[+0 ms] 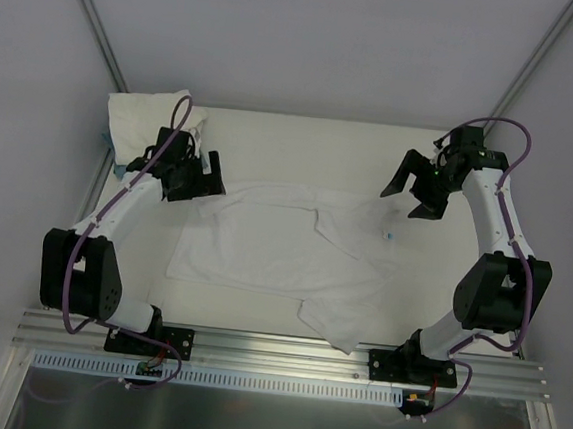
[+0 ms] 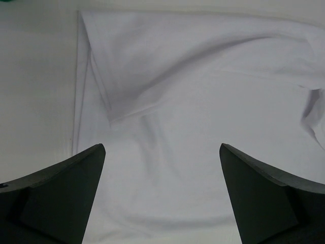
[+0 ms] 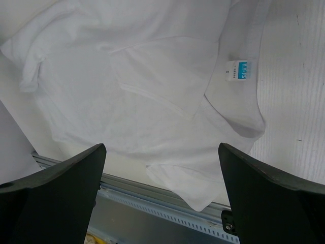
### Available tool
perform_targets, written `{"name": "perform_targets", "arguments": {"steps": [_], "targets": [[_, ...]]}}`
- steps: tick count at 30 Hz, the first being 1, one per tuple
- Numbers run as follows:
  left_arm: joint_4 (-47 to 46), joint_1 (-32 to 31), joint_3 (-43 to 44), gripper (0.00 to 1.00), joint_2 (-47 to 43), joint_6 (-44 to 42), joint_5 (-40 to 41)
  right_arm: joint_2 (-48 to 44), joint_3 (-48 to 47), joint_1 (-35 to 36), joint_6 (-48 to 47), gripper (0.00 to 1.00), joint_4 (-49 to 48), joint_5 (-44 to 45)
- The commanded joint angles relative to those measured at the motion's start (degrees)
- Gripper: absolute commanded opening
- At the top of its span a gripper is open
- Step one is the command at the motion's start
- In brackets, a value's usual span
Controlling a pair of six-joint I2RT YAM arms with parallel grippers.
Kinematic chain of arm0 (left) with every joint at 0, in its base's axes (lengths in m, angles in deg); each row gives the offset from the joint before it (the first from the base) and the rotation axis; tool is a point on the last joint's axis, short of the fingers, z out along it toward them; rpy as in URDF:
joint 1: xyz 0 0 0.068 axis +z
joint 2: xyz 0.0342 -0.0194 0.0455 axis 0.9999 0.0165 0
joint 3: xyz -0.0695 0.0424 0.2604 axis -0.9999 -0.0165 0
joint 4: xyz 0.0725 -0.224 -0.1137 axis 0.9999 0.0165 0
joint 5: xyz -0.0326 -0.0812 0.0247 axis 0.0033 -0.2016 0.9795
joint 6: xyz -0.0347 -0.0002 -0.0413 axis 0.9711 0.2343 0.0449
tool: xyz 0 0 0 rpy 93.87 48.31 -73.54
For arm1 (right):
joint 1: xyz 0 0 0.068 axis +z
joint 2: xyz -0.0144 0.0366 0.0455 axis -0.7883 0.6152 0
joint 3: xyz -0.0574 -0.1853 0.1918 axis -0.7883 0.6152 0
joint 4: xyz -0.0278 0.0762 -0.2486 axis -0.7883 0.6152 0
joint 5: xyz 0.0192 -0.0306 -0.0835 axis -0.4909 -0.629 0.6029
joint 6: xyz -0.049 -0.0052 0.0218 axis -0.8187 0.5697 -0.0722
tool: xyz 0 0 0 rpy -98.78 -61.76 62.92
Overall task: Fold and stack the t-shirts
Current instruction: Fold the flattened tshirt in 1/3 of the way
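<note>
While both pairs of fingers stand spread wide and pinch nothing, I see my left gripper (image 1: pixel 185 171) hanging over the far left corner of a plain white thin-cloth t-shirt (image 1: pixel 274 244). My right gripper (image 1: pixel 417 196) is raised just past the shirt's right edge. The shirt lies rumpled mid-way across the pale flat table (image 1: pixel 303 141). A crumpled heap of white t-shirts (image 1: pixel 149 117) sits at the table's far left corner.

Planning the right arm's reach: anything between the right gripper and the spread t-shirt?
Nothing: in the top view only bare table separates the open right gripper from the spread t-shirt.
</note>
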Motion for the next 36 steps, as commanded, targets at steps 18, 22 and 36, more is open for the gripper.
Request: {"name": "perform_targets", "arguments": {"steps": [18, 22, 36], "targets": [[13.92, -1.39, 21.66, 0.87, 22.54, -2.8, 0.5, 0.37, -3.1, 0.51, 0.89, 0.99, -0.27, -1.36], [17.01, -1.39, 23.69, 0.86, 22.82, -4.57, 1.91, 0.28, -2.93, 0.42, 0.89, 0.99, -0.44, -1.01], [23.0, -1.49, 18.96, 0.81, 17.3, -29.16, 3.25, 0.98, -2.4, 0.42, 1.68, 0.99, -2.37, -2.15]]}}
